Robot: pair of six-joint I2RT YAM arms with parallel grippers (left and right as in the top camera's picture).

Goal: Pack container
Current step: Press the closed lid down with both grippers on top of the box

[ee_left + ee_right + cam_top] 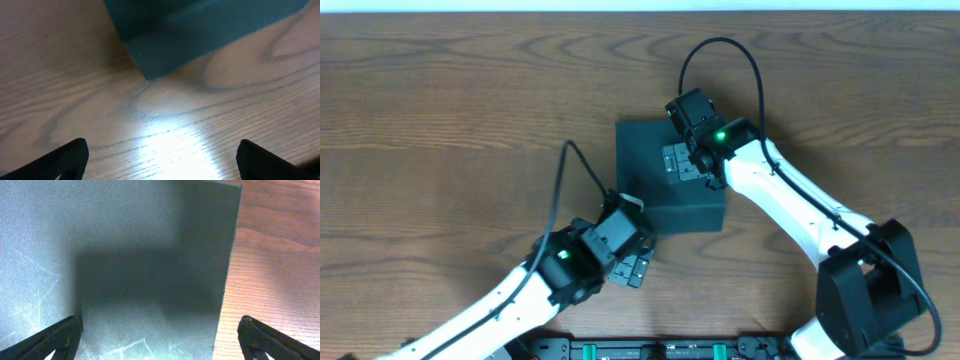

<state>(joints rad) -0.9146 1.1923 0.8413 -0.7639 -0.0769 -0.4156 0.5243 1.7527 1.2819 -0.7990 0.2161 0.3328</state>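
The container (655, 195) is a dark teal square box with its lid shut, in the middle of the table. My right gripper (683, 162) hovers open and empty over the lid near its far right edge. In the right wrist view the lid (125, 240) fills most of the frame, and my right gripper (160, 327) straddles the lid's edge, one finger over the wood. My left gripper (634, 267) is open and empty just in front of the box's near left corner. The left wrist view shows that corner (200, 25) above the open left gripper (160, 152). No snack items show.
The wooden table (440, 130) surrounds the box. The right arm (800, 215) reaches in from the lower right, and its base (870, 290) stands near the front edge. The left arm (510, 300) comes in from the lower left. Black cables arc above both wrists.
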